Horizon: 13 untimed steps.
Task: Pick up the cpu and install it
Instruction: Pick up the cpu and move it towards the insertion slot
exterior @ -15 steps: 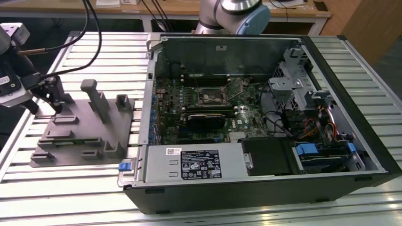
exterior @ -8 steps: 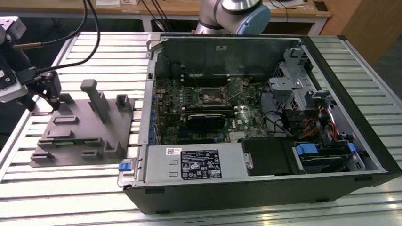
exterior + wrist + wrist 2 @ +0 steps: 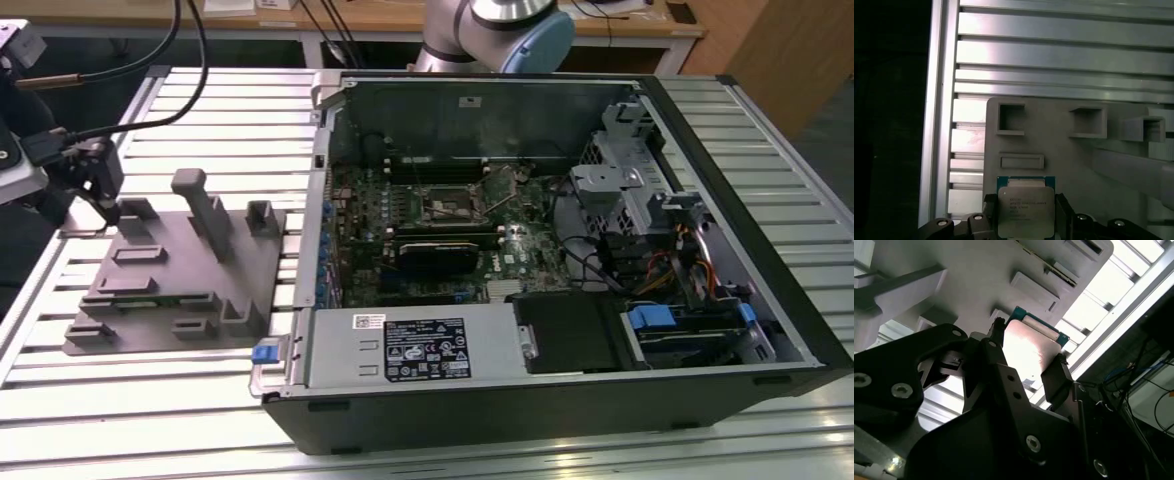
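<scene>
The cpu, a flat square chip with a silvery top and a green rim, sits between my gripper's black fingers. In the second wrist view the fingers press against both sides of the cpu, so the gripper is shut on it. The chip hangs over the back corner of the grey fixture plate. In the exterior view my gripper is at the far left, over that plate's back corner. The motherboard's square socket lies inside the open computer case.
The grey plate carries raised blocks and an upright post. The slatted metal table ends close to the gripper at the exterior view's left. Inside the case are a silver power-supply box, a black block, drive cages and cables.
</scene>
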Available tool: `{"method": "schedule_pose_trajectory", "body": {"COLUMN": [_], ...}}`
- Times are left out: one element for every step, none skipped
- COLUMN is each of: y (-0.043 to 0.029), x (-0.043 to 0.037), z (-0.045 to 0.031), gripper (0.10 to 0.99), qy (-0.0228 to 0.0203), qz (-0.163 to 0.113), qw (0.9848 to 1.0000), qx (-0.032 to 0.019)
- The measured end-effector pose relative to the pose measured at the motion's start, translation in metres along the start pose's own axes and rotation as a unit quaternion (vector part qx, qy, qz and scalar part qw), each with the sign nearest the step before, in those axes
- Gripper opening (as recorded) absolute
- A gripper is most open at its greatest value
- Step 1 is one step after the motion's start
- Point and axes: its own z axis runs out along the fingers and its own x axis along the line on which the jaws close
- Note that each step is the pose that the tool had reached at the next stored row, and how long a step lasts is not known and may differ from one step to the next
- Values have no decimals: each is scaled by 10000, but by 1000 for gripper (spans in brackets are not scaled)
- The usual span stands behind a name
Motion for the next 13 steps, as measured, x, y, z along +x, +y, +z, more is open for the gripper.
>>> {"method": "schedule_pose_trajectory", "body": {"y": [1,2,2,3,4,5,5,6,7,7,8,9,10], "x": [-1,-1,-1,-2,-3,-3,-4,-4,-5,-5,-6,-6,-7], "z": [-17,-32,-48,-65,-81,-97,-113,-130,-146,-162,-179,-195,-211], "gripper": [545,545,545,545,545,545,545,545,545,545,545,545,545], "qy": [0,0,0,0,0,0,0,0,0,0,0,1,0], "qz": [0,0,0,0,0,0,0,0,0,0,0,0,0], "qw": [10000,10000,10000,10000,10000,10000,10000,10000,10000,10000,10000,10000,10000], "qx": [0,0,0,0,0,0,0,0,0,0,0,0,0]}}
